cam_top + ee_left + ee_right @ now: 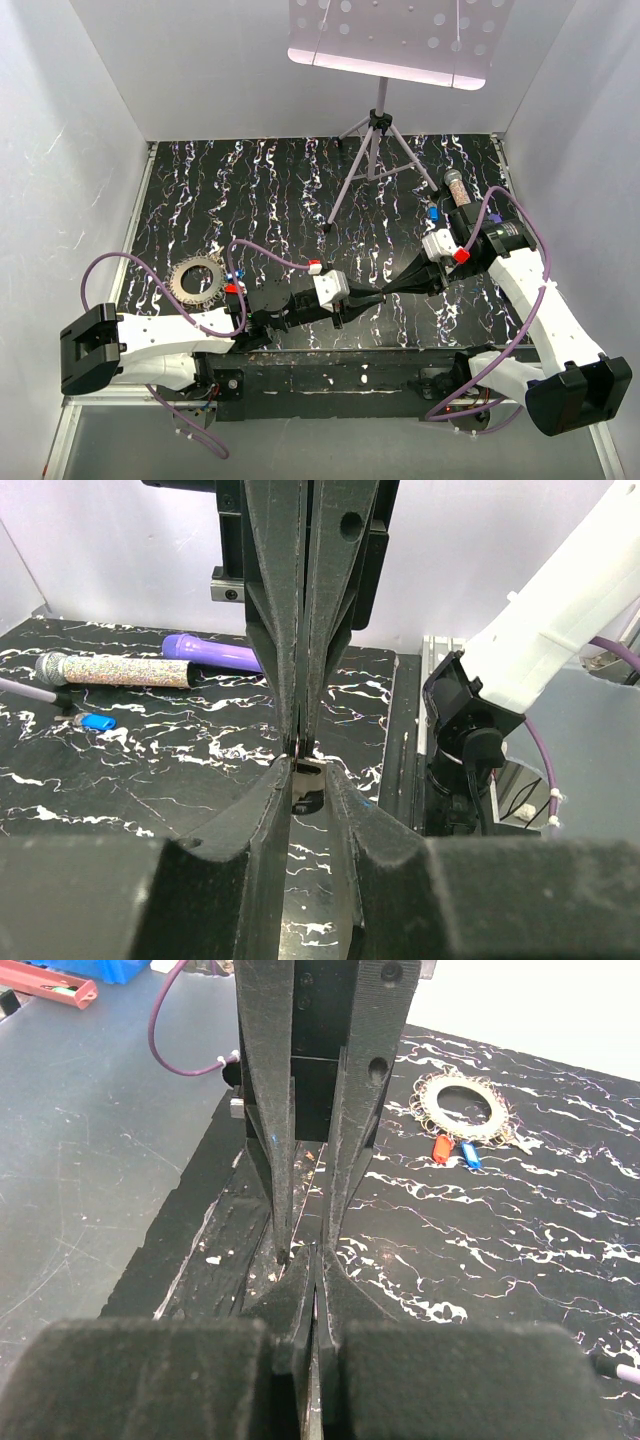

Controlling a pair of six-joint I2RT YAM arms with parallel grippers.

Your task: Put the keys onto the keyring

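Keyring point(197, 277) lies apart; left tool point(380, 296) meets right tool point(396, 289).

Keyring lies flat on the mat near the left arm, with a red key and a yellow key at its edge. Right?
Not yellow: beside the red key at the edge of the keyring lies a blue key, as the right wrist view shows. The keyring does lie flat on the mat near the left arm.

No text, label, brand, number or sign can be read anywhere.
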